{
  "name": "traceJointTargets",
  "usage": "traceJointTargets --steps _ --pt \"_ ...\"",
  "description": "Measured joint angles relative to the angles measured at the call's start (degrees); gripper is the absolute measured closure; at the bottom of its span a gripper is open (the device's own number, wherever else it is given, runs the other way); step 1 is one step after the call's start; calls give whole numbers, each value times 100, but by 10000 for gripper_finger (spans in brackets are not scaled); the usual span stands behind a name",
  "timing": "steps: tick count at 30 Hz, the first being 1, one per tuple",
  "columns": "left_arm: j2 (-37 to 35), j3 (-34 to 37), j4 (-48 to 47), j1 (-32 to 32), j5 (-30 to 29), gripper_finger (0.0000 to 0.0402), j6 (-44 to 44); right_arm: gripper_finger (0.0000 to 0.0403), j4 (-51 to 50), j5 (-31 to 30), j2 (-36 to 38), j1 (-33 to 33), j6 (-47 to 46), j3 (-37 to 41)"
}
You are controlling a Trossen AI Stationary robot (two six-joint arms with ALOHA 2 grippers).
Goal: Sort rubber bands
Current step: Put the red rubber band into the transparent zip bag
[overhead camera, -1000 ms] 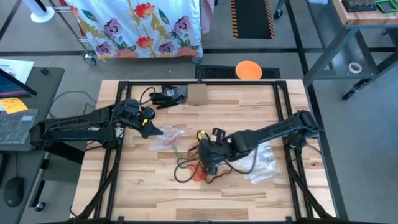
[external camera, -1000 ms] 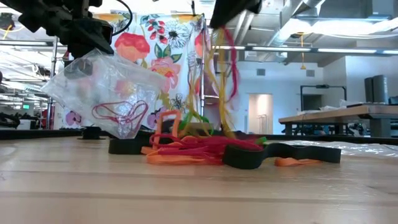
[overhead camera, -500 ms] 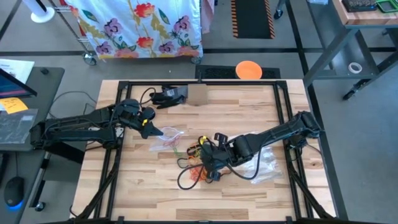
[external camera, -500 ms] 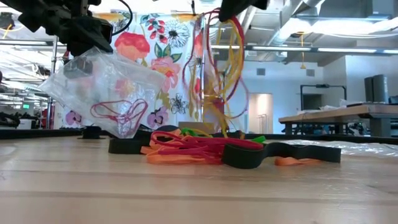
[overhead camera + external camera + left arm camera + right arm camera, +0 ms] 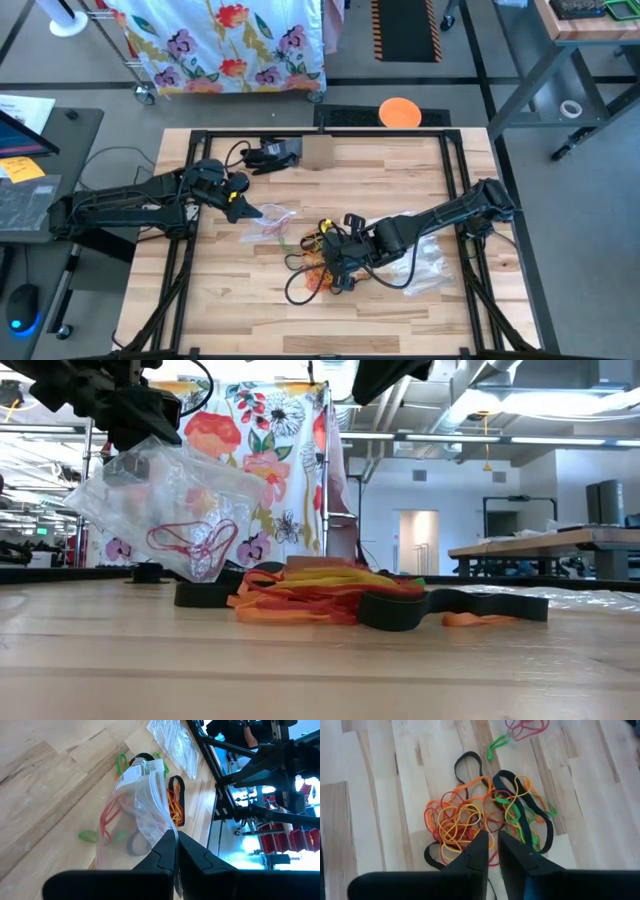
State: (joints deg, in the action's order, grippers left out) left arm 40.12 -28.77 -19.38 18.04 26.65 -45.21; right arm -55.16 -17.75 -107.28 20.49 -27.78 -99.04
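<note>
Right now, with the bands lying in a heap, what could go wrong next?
1. The tangled pile of red, orange and yellow rubber bands may lift as a clump under the right gripper.
2. The clear plastic zip bag, pinched at one edge by the left gripper, hangs and could slip.

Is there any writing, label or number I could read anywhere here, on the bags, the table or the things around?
No text is readable in any view.
White label on the bag held by the left gripper: blank or too blurred to tell.
Papers on the side desk: any print too small to read.
Floral cloth: only a flower pattern.
Rubber bands under the right gripper: no markings.
</note>
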Motion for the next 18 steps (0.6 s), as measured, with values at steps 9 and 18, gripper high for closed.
traceJointTargets --steps 9,18 --pt "0 0 -4 -8 -14 401 120 388 446 -22 -754 -279 -39 -4" --pt "-1 0 -47 -13 9 401 111 363 428 561 -1941 -533 125 0"
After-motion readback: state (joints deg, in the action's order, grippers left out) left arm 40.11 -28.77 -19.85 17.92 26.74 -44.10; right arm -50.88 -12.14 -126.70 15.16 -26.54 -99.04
